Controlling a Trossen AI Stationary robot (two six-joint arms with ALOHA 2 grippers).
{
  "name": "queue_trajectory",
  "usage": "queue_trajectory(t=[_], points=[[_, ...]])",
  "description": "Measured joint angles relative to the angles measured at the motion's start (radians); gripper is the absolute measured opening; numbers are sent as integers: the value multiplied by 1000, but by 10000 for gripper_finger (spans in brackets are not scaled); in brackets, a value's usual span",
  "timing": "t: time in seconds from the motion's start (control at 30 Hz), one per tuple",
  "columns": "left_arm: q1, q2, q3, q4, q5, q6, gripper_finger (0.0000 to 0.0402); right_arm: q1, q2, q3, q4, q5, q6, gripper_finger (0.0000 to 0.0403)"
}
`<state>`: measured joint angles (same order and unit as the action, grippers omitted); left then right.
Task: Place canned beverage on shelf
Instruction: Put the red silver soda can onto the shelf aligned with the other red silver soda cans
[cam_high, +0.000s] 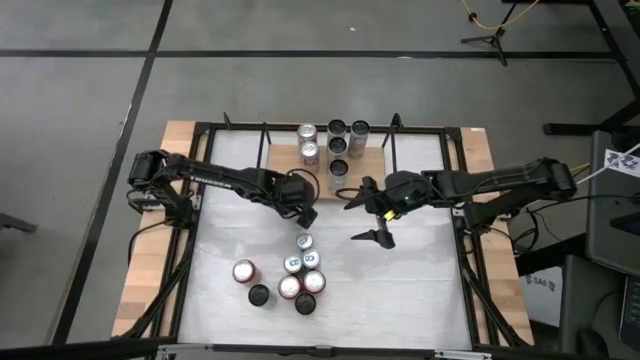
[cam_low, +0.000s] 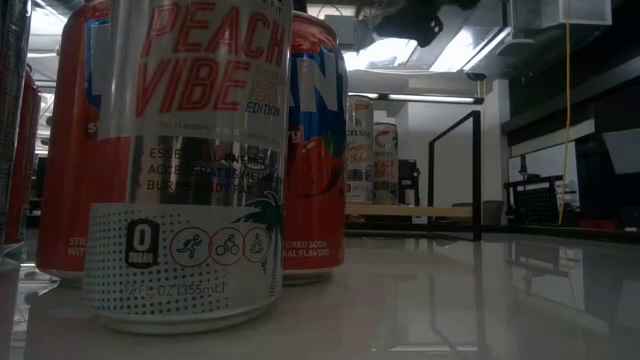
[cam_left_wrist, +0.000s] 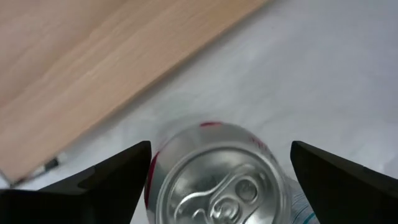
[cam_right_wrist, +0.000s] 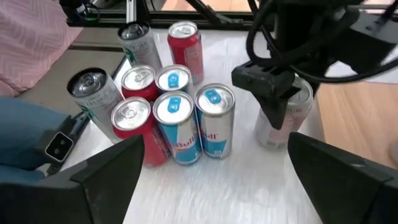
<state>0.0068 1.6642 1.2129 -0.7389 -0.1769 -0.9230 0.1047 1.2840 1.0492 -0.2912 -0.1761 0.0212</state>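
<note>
The white table (cam_high: 400, 290) spreads under both my arms, wooden strips down its sides. At its far edge lies the shelf (cam_high: 370, 160), a light-wood board with thin black rod uprights at its ends; six cans (cam_high: 336, 145) stand on it in a loose group toward its left half. Nearer the front of the table is a cluster of waiting cans (cam_high: 290, 280), red, blue-and-silver and dark-topped ones packed close together.

My left arm reaches in from the left side, and my left gripper (cam_high: 306, 212) hangs above the table just in front of the shelf's left end. Right below it stands one silver can (cam_left_wrist: 217, 180) with a red marking, upright on the white surface, beside the board's edge and not on it. In my left wrist view its pull-tab top sits centred between my two dark fingers (cam_left_wrist: 118, 171), with clear gaps on both sides: my jaws are spread wide and touch nothing. My right wrist view shows the same can (cam_right_wrist: 283, 118) with my left fingers straddling its top from above.

My right gripper (cam_high: 372, 215) hovers over the middle of the table, near the left one, its jaws also spread wide with nothing between them, pointing toward the cluster (cam_right_wrist: 174, 106).
</note>
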Motion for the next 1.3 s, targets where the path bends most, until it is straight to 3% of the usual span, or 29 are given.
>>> queue_trajectory(t=[0.37,0.77,0.93,1.1,1.3], points=[[56,0,0,39,88,98,375,0,11,0,3,0,-1,390],[78,-79,0,86,94,317,375,0,11,0,2,0,-1,390],[98,-139,1,91,93,516,375,0,11,0,2,0,-1,390],[101,-164,1,89,99,824,375,0,11,0,3,0,-1,390],[100,-158,2,63,230,1172,375,0,11,0,3,0,-1,390]])
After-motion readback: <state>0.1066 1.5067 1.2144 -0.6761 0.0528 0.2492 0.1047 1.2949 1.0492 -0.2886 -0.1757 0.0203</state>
